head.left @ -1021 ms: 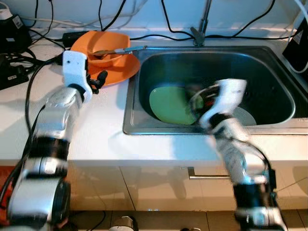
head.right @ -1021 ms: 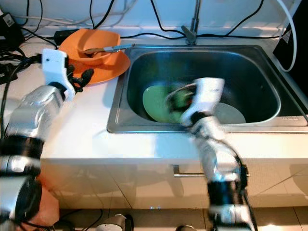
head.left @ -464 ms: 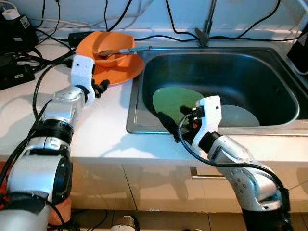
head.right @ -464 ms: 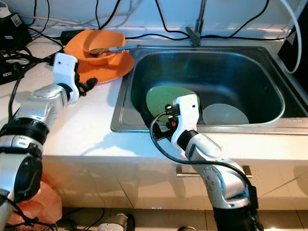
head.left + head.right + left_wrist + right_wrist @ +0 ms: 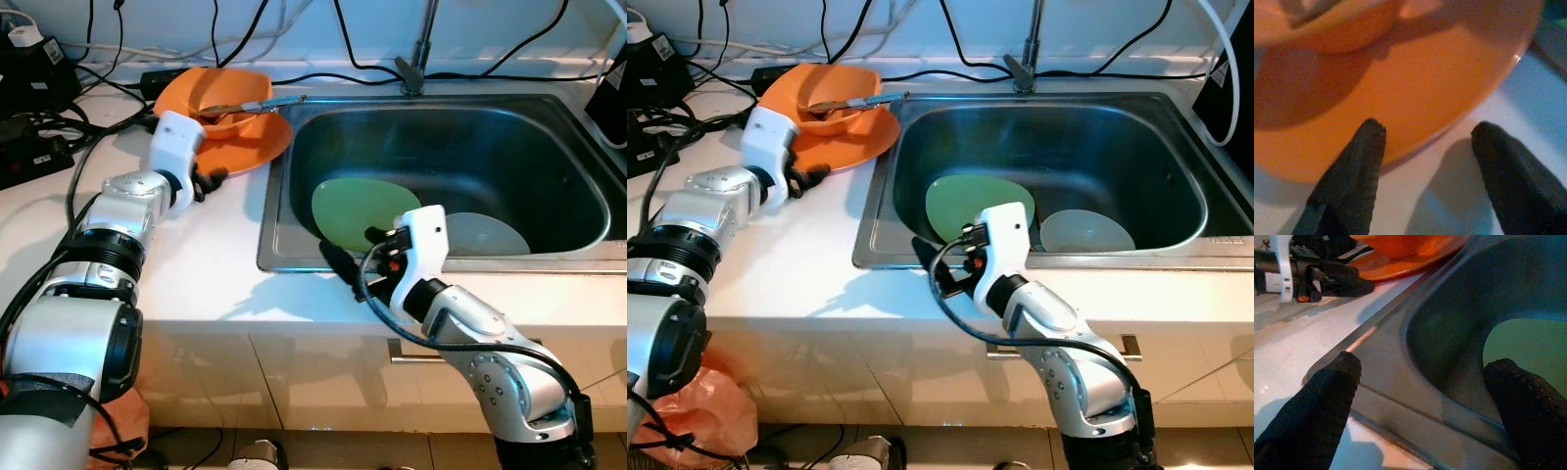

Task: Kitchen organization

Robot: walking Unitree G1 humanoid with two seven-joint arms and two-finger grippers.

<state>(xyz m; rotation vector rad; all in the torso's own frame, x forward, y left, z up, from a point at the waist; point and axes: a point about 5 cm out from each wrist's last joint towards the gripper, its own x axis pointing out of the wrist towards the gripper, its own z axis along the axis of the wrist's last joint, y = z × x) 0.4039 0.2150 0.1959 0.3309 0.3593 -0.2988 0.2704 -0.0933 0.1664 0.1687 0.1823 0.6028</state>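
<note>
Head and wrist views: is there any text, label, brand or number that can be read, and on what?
None can be read.
The black device on the counter's far left carries no legible marking.
The orange plate, green plate and sink bear no print.

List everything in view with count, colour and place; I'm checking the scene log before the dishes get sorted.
Sink: one, steel, set in the counter, right of centre.
Tap: one, metal, behind the sink.
Green plate: one, inside the sink, left part.
Grey plate: one, inside the sink, beside the green one.
Orange plate: one, on the counter left of the sink.
Orange bowl: one, on the orange plate.
Spoon: one, metal, lying in the bowl, handle toward the sink.
Cables: several, black, along the back wall.
Counter: one, white.
Left gripper: fingers open at the orange plate's rim.
Right gripper: fingers open over the sink's front-left rim.
</note>
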